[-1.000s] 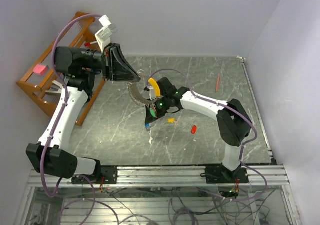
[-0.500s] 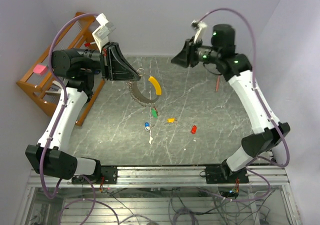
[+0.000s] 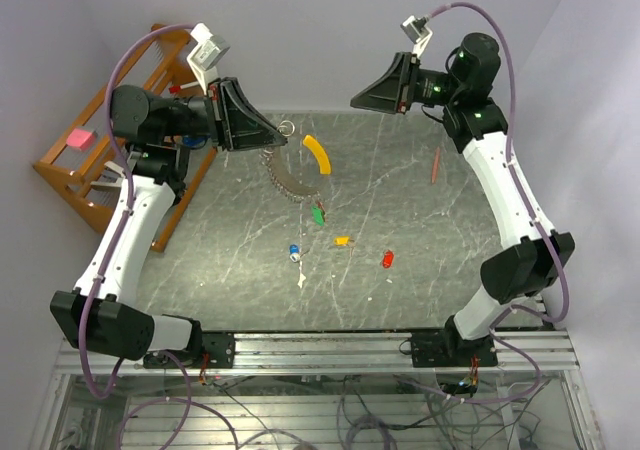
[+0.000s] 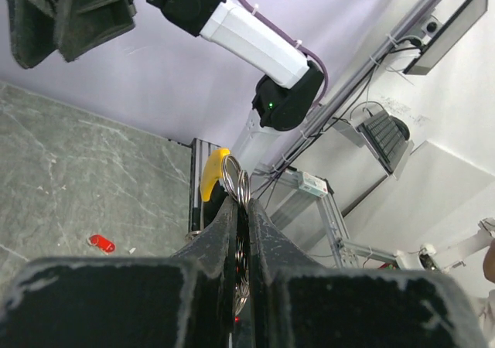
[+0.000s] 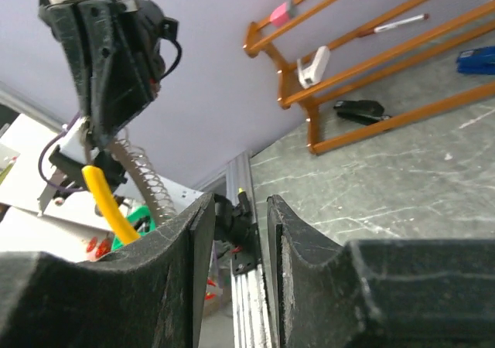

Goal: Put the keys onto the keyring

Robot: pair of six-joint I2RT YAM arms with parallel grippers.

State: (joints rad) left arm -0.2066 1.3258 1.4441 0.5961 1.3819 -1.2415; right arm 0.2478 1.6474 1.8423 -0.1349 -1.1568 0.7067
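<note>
My left gripper [image 3: 281, 139] is raised over the back left of the table, shut on the silvery ring of the keyring [image 3: 288, 128]. The ring [image 4: 236, 182] sticks out past the fingertips in the left wrist view. Its coiled chain [image 3: 282, 180] and yellow banana piece [image 3: 317, 155] hang below. A green key [image 3: 318, 213] sits at the chain's lower end and seems to hang from it. Blue [image 3: 294, 251], orange-yellow [image 3: 342, 240] and red [image 3: 387, 259] keys lie loose on the table. My right gripper [image 3: 355, 101] hangs high at the back, open, with nothing between its fingers [image 5: 193, 232].
A wooden rack [image 3: 90, 160] stands at the table's left edge. An orange-red pencil [image 3: 435, 164] lies at the back right. A small white scrap [image 3: 302, 281] lies below the blue key. The right gripper's camera faces the left gripper [image 5: 108, 62] and the hanging banana piece [image 5: 108, 205].
The right arm rose from low over the green key to high at the back right. The left gripper shifted slightly; the keyring and green key swung with it.
</note>
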